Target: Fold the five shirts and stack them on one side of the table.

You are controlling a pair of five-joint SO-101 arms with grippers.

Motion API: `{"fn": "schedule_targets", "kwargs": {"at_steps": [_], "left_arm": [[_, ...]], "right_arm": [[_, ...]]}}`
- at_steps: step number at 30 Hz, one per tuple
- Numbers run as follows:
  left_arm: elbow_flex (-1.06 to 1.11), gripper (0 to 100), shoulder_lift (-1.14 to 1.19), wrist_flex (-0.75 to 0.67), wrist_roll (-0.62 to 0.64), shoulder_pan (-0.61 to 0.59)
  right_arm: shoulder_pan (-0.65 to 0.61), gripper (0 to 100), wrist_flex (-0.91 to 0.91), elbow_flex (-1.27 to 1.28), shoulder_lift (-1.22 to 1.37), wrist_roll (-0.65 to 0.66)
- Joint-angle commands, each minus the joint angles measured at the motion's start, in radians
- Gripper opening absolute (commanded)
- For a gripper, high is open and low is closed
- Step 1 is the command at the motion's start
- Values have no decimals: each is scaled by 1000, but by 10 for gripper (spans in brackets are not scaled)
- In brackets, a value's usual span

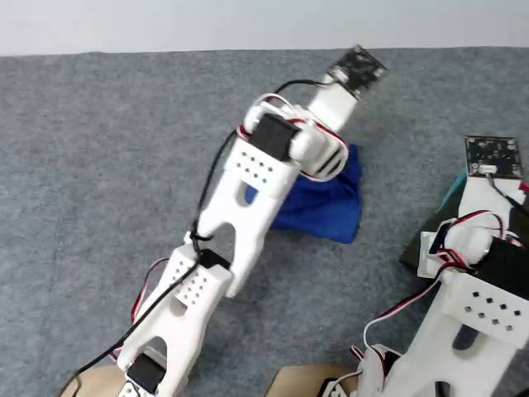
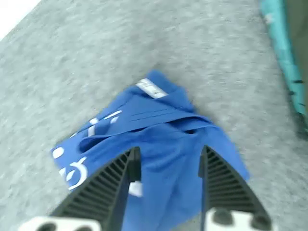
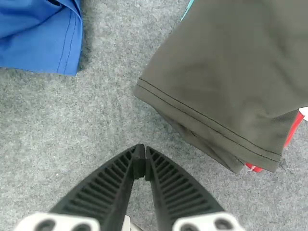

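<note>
Blue shirt (image 2: 159,139) lies bunched and half-folded mid-table on the grey felt (image 1: 99,165). My left gripper (image 2: 169,153) hovers right over it, jaws partly open, holding nothing. Right gripper (image 3: 142,156) is pinched closed and empty, just beside the olive-topped stack (image 3: 231,72). I reckon we're mid-fold on this one, and next I need a clean pinch on one edge.

— What are you built from?

— White plastic shells. My left arm (image 1: 248,186) and right arm (image 1: 483,310) carry grids of small square holes, black motors (image 1: 273,136) at the joints, and red, white and black cables (image 1: 216,165) looping alongside.

— And the ends?

— My left claw (image 2: 169,154) and right claw (image 3: 142,155) have black ribbed wedge fingers (image 2: 113,183) on white bases with round holes. A dark circuit board (image 1: 357,68) tops each wrist.
</note>
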Motion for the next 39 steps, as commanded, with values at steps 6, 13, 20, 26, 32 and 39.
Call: {"fn": "schedule_targets", "kwargs": {"at_steps": [6, 13, 20, 26, 32, 39], "left_arm": [[8, 27, -166, 26, 18, -339], [349, 6, -482, 26, 17, -473], [759, 6, -842, 23, -15, -546], [995, 6, -1059, 21, -18, -674], [1113, 6, -1165, 21, -20, -819], [1182, 6, -1240, 21, -107, -939]], "right_arm": [[-117, 11, -33, -9, -2, 6], [-240, 10, -180, -15, 166, 5], [-300, 23, -275, -172, 421, 5], [-392, 87, -289, -358, 664, -49], [-496, 87, -289, -555, 905, -86], [-568, 87, -289, -822, 1201, -87]]}}
